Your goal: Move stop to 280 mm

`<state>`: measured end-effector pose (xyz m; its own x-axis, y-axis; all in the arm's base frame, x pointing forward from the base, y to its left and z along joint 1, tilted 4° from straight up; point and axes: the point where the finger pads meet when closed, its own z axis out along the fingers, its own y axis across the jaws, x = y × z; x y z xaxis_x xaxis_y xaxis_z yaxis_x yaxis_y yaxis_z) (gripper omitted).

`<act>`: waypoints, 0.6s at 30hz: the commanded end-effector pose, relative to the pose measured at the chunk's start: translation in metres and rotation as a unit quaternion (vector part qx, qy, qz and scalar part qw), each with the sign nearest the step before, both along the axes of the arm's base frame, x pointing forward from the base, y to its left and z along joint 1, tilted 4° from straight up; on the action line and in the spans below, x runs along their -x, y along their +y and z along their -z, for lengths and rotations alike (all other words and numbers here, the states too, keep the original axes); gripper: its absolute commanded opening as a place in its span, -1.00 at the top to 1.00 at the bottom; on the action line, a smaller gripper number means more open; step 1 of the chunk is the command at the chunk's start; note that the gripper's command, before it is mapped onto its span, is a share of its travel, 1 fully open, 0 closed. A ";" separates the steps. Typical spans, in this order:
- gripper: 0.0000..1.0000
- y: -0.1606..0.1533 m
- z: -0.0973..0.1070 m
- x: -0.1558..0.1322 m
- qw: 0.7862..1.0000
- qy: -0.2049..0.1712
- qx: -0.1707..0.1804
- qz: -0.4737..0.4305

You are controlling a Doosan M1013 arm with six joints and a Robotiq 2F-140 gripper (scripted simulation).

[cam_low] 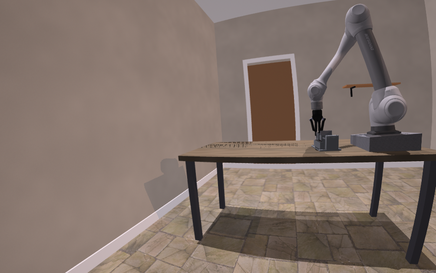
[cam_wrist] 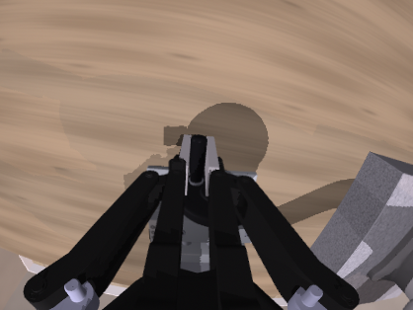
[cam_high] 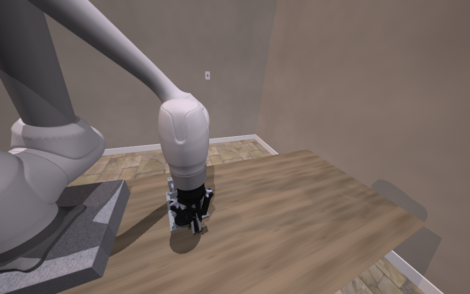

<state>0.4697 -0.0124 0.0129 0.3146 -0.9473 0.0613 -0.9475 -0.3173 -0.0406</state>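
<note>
The grey stop device point(cam_high: 171, 221) point(cam_low: 331, 142) stands on the table below the arm. Its black handwheel point(cam_high: 179, 219) point(cam_wrist: 197, 213) is on the side away from the back wall, mostly covered by the fingers. My gripper point(cam_high: 196, 226) point(cam_wrist: 198, 147) points down, shut on the wheel's black crank handle point(cam_wrist: 199, 146), which shows between the two pale fingertips in the wrist view. In the exterior view the gripper point(cam_low: 318, 131) is at the device's left part. The scale, any reading and the stop's position cannot be made out.
The wooden table point(cam_high: 270, 221) point(cam_low: 257, 153) carries the device and the arm's grey stone-like base block point(cam_high: 114, 211) point(cam_low: 395, 141) point(cam_wrist: 368, 193) beside it. A wall point(cam_high: 381, 86) stands beyond the table's far right edge in the top view.
</note>
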 end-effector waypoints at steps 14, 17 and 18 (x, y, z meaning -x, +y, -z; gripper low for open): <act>0.92 0.003 -0.016 -0.005 1.000 0.000 0.000 0.000; 0.92 0.003 -0.018 -0.005 1.000 0.000 0.000 0.000; 0.92 0.003 -0.019 -0.005 1.000 0.000 0.000 0.000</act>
